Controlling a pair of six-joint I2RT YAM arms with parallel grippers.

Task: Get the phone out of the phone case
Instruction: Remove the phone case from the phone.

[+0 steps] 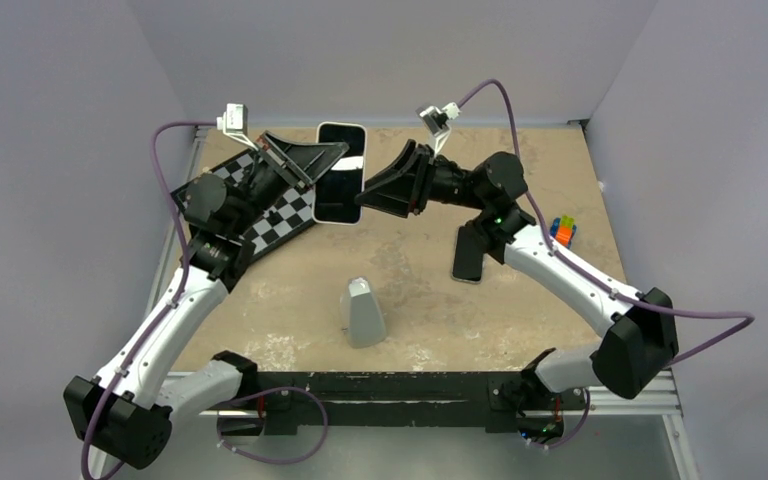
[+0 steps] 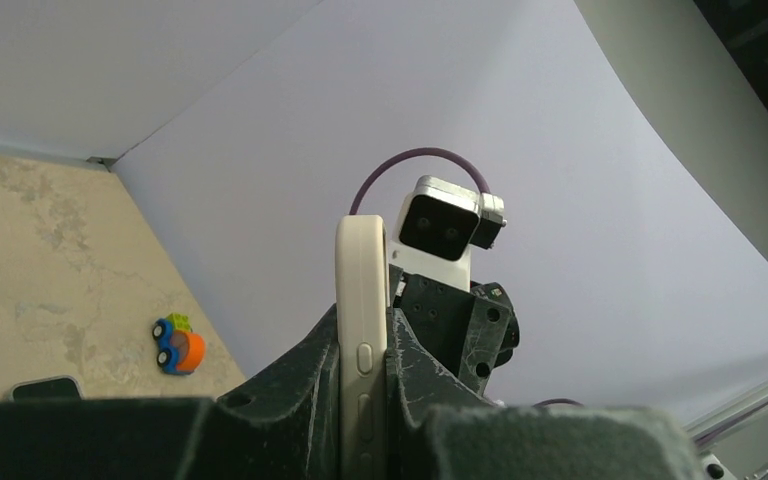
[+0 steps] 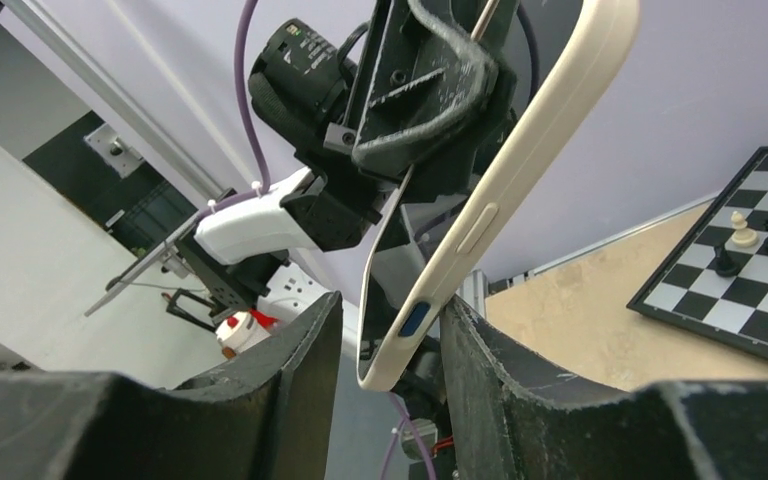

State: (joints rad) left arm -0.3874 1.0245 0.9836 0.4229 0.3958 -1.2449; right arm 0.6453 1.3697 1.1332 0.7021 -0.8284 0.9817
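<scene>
**Cased phone held between two hands**

The worktop point(image 1: 430, 290) is a mottled, worn beige slab. At its far left lies a flat chessboard point(image 1: 285, 215) of black and white squares, with a few small pieces point(image 3: 743, 232) standing on it.

The phone point(image 1: 340, 200), a slim slab with a glossy black screen and rounded corners, sits in its case point(image 2: 362, 290), whose smooth, pale, matte rim frames it and carries moulded side buttons. It is raised over the far side of the worktop, beside the chessboard.

Nearer the bases stands a grey tapered block point(image 1: 364, 312). A second black phone point(image 1: 470, 253) lies flat under the right forearm, and a small bright toy car point(image 1: 562, 230) sits at the right edge.

Both white arms bend inward. The left hand point(image 1: 330, 157) is clamped on the phone, its scuffed black fingers on either face. The right hand point(image 1: 370, 187) straddles a corner at a narrow spread, with a sliver of gap at one finger.
</scene>
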